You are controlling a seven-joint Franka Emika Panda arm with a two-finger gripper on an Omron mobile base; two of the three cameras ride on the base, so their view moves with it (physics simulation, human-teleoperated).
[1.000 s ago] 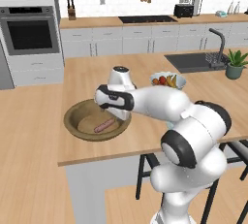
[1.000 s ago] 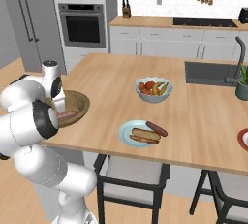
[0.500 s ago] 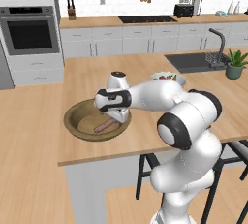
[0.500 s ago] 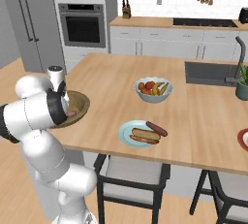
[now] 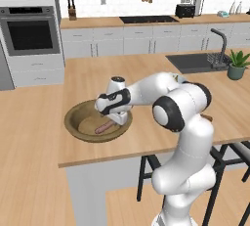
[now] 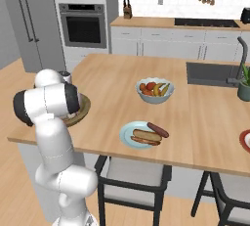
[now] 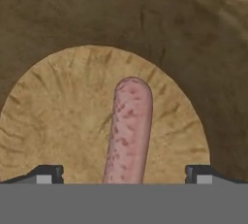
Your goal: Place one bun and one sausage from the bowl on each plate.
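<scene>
1. Your fingers [image 7: 47,173] stand wide open, one on each side of the pinkish sausage [image 7: 128,131], and grip nothing.
2. That sausage lies on the floor of the wooden bowl [image 5: 73,118], near the desk's [image 5: 146,139] front edge.
3. Further along the desk, the blue plate [image 6: 128,136] carries what looks like a bun and a dark sausage [image 6: 157,129].
4. Beyond it sits the fruit bowl [image 6: 155,91].

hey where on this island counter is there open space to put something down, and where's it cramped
Bare wood lies between the wooden bowl and the fruit bowl, and between the blue plate and the sink. The blue plate already carries a bun and sausage. Cramped: inside the wooden bowl, where the open claw straddles the pink sausage.
</scene>
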